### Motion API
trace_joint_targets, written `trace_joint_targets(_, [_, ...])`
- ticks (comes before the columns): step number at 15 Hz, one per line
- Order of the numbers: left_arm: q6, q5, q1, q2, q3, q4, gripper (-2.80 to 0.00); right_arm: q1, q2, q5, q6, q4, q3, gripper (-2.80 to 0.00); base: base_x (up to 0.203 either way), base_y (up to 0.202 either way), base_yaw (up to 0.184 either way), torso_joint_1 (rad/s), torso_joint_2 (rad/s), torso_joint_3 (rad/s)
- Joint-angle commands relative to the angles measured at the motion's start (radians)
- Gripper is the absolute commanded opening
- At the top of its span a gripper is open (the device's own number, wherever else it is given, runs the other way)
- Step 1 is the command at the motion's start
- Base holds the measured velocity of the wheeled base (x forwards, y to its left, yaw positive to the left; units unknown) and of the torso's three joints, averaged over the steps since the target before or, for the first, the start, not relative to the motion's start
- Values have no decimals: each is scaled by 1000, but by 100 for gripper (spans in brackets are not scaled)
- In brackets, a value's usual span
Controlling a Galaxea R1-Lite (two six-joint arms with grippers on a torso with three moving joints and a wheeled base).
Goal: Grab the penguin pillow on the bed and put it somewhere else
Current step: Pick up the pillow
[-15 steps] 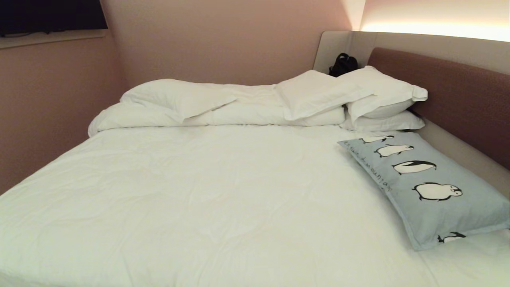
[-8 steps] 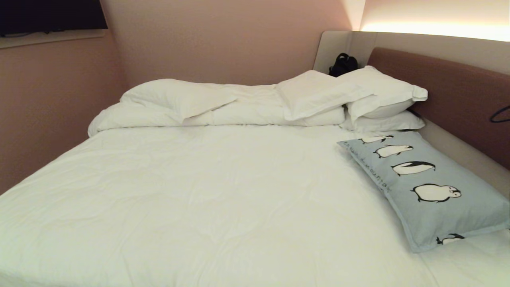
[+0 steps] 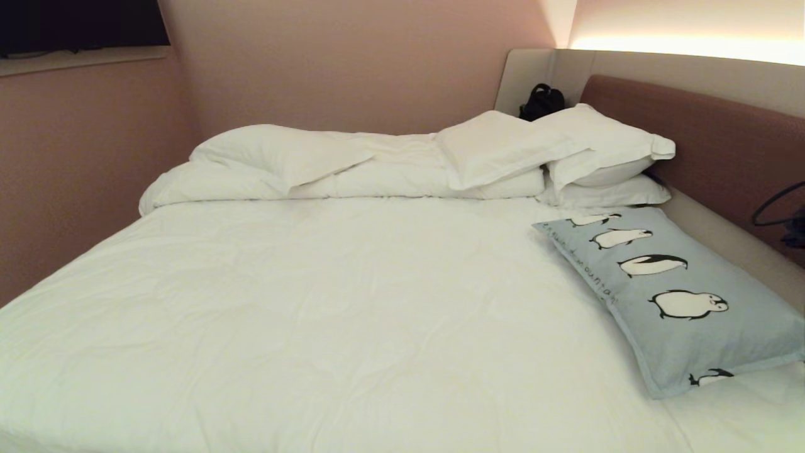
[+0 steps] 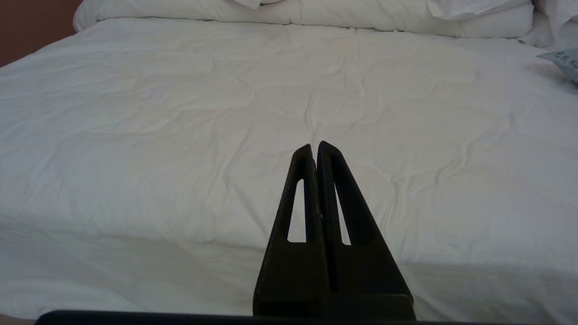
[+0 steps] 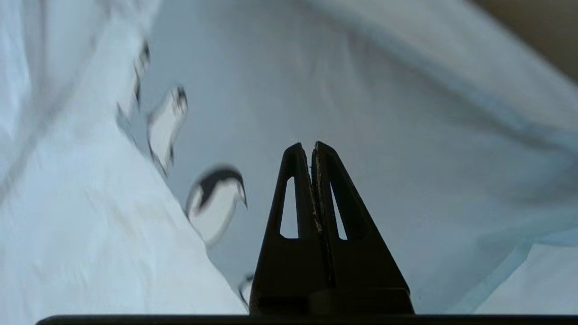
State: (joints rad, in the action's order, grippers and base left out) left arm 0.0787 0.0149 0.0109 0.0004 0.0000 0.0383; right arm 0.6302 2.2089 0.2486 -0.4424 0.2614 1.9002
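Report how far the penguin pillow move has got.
Done: nothing. The penguin pillow lies flat on the bed, by the headboard. In hand: right gripper hovers shut above it, gripping nothing. Left gripper idles shut. Left: grasp, lift, move.

A bedroom: large bed (image 3: 314, 302), white pillows (image 3: 604, 148), padded headboard (image 3: 710, 145).

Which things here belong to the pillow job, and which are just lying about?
Job: penguin pillow, flat on the bed; right gripper, shut empty above it.
Lying about: white pillows; folded duvet; black bag; left gripper, shut, idle.
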Motion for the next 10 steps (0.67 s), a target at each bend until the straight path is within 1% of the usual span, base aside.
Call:
trace_joint_targets(1, [1,0,0,0,0,1,-280,-20,36,64,158,41,13,-280,0,0,0,0,0,0])
trace_joint_targets(3, [1,0,0,0,0,2,-280,-54,54,45,218,29,33,-280,0,0,0,0,0,0])
trace_joint_targets(6, [1,0,0,0,0,0,-280,-96,58,-23,358,7,33,-280,0,0,0,0,0,0])
trace_joint_targets(10, [1,0,0,0,0,2,-280,-110,50,-26,511,14,33,-280,0,0,0,0,0,0])
